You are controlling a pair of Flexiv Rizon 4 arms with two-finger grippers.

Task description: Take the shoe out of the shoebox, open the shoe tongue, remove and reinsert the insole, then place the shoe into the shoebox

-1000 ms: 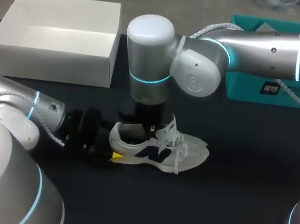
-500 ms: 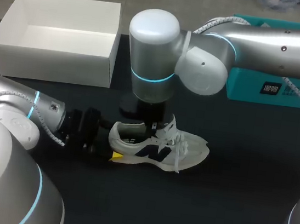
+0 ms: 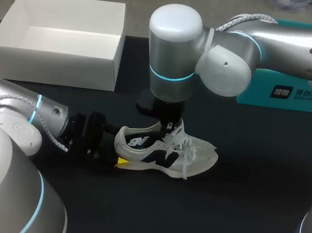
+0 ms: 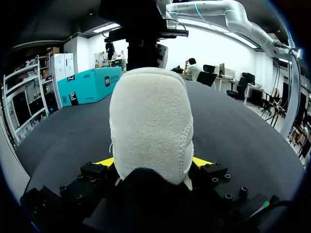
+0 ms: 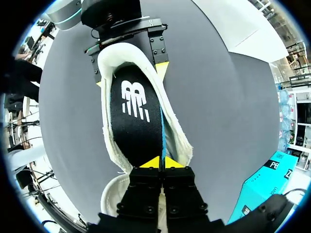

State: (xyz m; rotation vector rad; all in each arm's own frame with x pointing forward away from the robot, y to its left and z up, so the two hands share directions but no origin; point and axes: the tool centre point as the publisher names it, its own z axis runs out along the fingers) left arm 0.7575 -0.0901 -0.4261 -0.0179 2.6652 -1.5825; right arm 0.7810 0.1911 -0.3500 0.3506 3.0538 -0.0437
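So, our left gripper (image 4: 153, 162) is clamped on the heel of the white sneaker (image 3: 165, 152), one yellow tip on each side. The sneaker sits upright on the black table (image 3: 236, 207), near the open white shoebox (image 3: 54, 63) but not touching it. Our right gripper (image 5: 160, 162) hangs over the sneaker's opening, tips pinched together on the side edge of the black insole (image 5: 136, 116), which is still inside the sneaker.

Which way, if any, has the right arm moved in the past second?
Yes. In the head view the right arm has shifted away from the white shoebox, toward the teal box.
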